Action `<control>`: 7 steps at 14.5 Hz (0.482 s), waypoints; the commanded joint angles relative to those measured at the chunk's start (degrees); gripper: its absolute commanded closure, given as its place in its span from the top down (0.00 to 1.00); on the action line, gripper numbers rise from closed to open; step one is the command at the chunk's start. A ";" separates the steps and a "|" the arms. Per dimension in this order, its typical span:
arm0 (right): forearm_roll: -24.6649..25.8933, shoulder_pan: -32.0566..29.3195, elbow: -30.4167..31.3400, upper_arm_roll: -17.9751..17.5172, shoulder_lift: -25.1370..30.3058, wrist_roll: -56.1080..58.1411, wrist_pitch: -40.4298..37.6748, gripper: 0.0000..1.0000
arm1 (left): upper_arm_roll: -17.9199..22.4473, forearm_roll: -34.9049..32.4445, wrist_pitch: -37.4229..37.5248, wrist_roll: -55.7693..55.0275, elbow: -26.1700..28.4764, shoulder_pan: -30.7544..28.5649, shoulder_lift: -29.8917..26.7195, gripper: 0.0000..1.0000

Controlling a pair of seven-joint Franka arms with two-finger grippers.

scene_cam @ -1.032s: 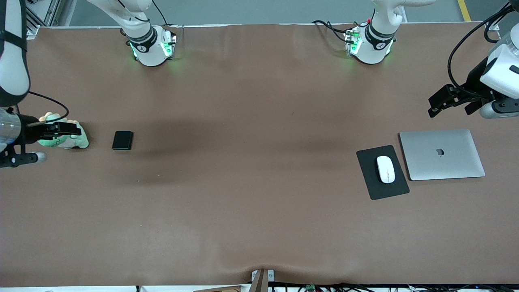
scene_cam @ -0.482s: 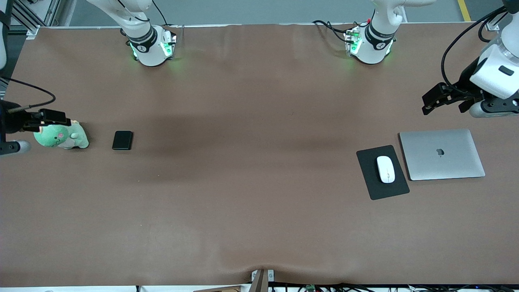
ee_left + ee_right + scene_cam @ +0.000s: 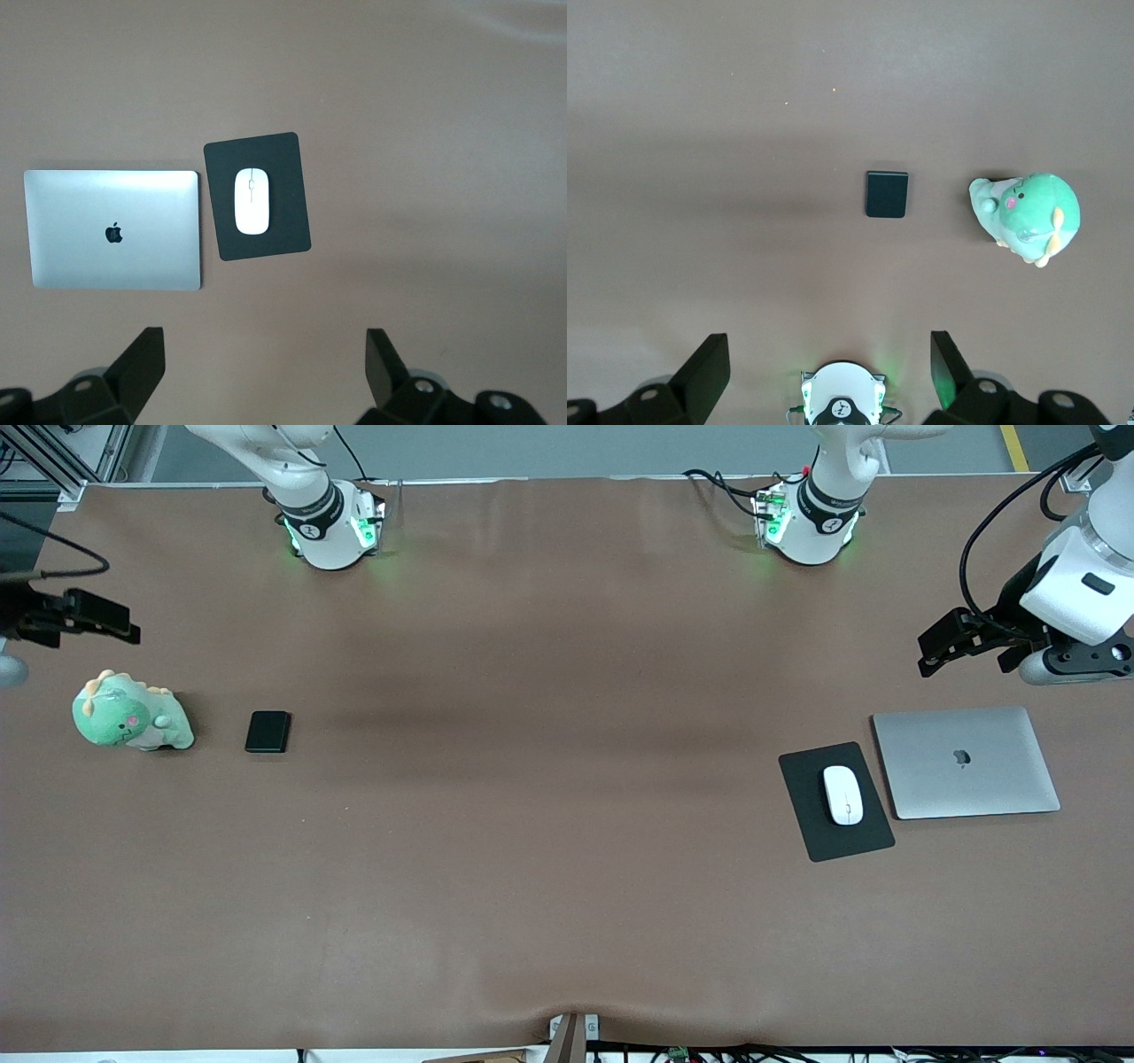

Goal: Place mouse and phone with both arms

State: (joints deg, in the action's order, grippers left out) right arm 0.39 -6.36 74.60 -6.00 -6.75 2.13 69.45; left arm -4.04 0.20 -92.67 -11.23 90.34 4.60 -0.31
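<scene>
The white mouse [image 3: 842, 794] lies on a black mouse pad [image 3: 819, 833] at the left arm's end of the table; it also shows in the left wrist view [image 3: 252, 201]. The small black phone [image 3: 267, 732] lies flat at the right arm's end, beside a green plush toy [image 3: 128, 717]; it also shows in the right wrist view [image 3: 887, 194]. My left gripper [image 3: 941, 646] is up over bare table by the laptop, open and empty [image 3: 264, 345]. My right gripper [image 3: 111, 622] is up over the table's end, apart from the plush toy, open and empty [image 3: 829, 343].
A closed silver laptop [image 3: 966, 762] lies beside the mouse pad, toward the table's end. The brown cloth covers the whole table. The right arm's green-lit base [image 3: 842, 403] shows between the right gripper's fingers. Cables hang from both wrists.
My right gripper has moved off the plush toy toward the robots' side of the table. My left gripper has shifted slightly. The mouse and phone have not moved.
</scene>
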 commanded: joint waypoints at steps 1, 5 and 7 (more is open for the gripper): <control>-0.65 2.83 1.60 2.66 2.69 -0.90 -0.46 1.00 | -0.09 0.15 -0.14 0.85 -0.43 -0.12 -0.04 1.00; -0.65 7.50 5.99 5.39 6.30 -10.90 0.42 1.00 | -0.09 0.24 0.48 1.47 -0.60 -0.38 -0.22 1.00; -0.65 7.50 8.53 5.56 7.88 -10.92 1.73 1.00 | -0.09 0.24 0.57 1.47 -0.69 -0.12 -0.22 1.00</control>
State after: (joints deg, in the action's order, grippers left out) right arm 0.36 0.09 78.05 -1.90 -2.57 -7.02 69.34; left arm -4.04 0.20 -92.67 -11.19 90.17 4.58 -0.31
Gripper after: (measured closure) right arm 0.000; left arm 0.000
